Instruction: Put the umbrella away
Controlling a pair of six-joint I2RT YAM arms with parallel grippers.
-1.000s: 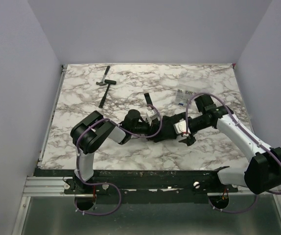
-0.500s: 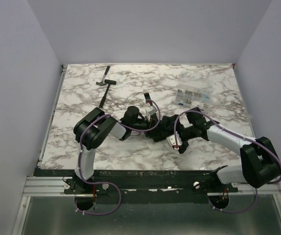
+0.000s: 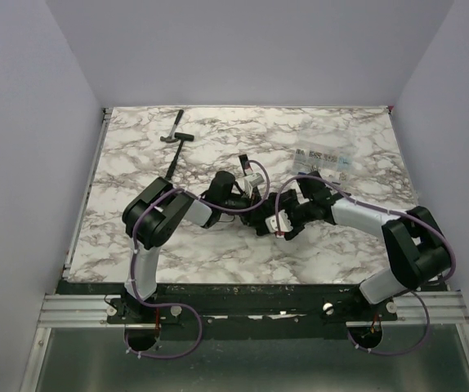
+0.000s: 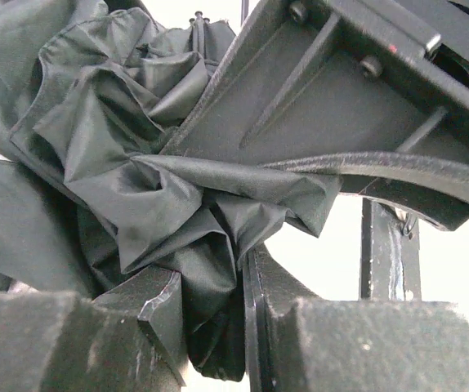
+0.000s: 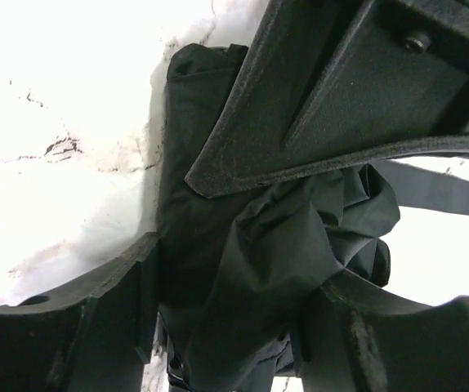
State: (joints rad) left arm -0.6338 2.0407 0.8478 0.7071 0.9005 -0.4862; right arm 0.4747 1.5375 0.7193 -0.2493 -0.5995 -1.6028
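Observation:
The black umbrella (image 3: 264,215) lies crumpled on the marble table's middle, between my two grippers. My left gripper (image 3: 249,189) comes from the left. In the left wrist view the left gripper (image 4: 212,306) is shut on a fold of the dark canopy fabric (image 4: 128,155). My right gripper (image 3: 281,219) comes from the right. In the right wrist view the right gripper (image 5: 233,304) is shut around the bunched umbrella (image 5: 259,245), whose fabric fills the gap between the jaws. A black strap (image 5: 439,189) trails off toward the back. Shaft and handle are hidden.
A small hammer (image 3: 173,140) lies at the back left of the marble table (image 3: 96,228). A clear compartment box of small parts lies at the back right. Each wrist view shows the other gripper's black finger (image 4: 324,114) close overhead. Purple cables loop over both arms.
My right arm has swung left and lowered, bringing its gripper in onto the umbrella beside the left gripper. The left gripper has stayed nearly in place. The umbrella bundle looks more compressed.

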